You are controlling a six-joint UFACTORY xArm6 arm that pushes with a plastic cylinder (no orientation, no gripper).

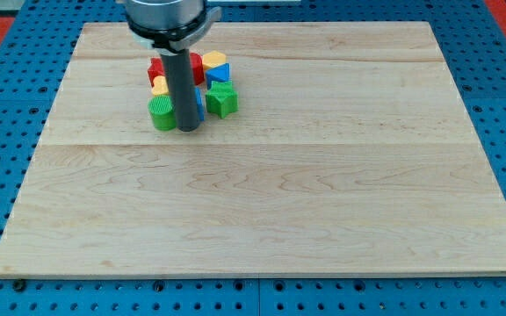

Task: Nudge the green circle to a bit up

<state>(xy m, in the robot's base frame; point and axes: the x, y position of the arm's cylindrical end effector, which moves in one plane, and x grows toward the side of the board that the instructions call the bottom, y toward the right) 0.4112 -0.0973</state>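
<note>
The green circle (161, 114) sits at the lower left of a tight cluster of blocks near the view's top left of the wooden board (262, 202). My tip (188, 130) rests on the board right beside the green circle, at its right edge, and seems to touch it. The dark rod hides the middle of the cluster. A green star-like block (221, 99) lies just right of the rod.
The cluster also holds a red block (158, 69) at the upper left, a red block (197, 67) behind the rod, a yellow block (214, 59), a blue block (218, 74), a small yellow block (159, 85) and a blue sliver (200, 103).
</note>
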